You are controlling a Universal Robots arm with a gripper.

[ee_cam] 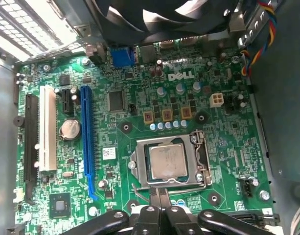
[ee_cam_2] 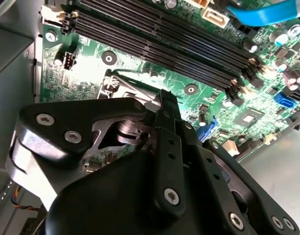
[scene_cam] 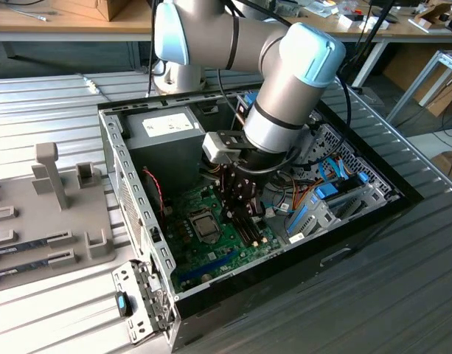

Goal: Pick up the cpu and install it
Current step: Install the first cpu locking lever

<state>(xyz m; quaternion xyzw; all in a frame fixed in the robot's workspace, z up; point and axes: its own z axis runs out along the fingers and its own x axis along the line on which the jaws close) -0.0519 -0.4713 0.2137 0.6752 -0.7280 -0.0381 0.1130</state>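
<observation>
Cpu point(ee_cam: 167, 161) seated in socket point(ee_cam: 201, 161).
End effector point(ee_cam: 160, 199) pinched shut, empty, hovering just beside the socket edge over motherboard point(ee_cam: 140, 73).

The cpu point(ee_cam: 167, 161) is sitting in its socket point(ee_cam: 169, 163) on the motherboard point(ee_cam: 140, 132) inside the case point(scene_cam: 137, 243). The gripper point(ee_cam: 159, 198) is hovering just beside the socket, seemingly not touching. The power supply point(scene_cam: 163, 140) is lying behind the board.

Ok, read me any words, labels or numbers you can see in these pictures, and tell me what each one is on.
White logo on the motherboard: a maker's mark, not quoted here.
White sticker on the motherboard: too small to read.
Markings on the cpu lid, seated in its socket: too faint to read.
White label on the power supply: too small to read.
</observation>
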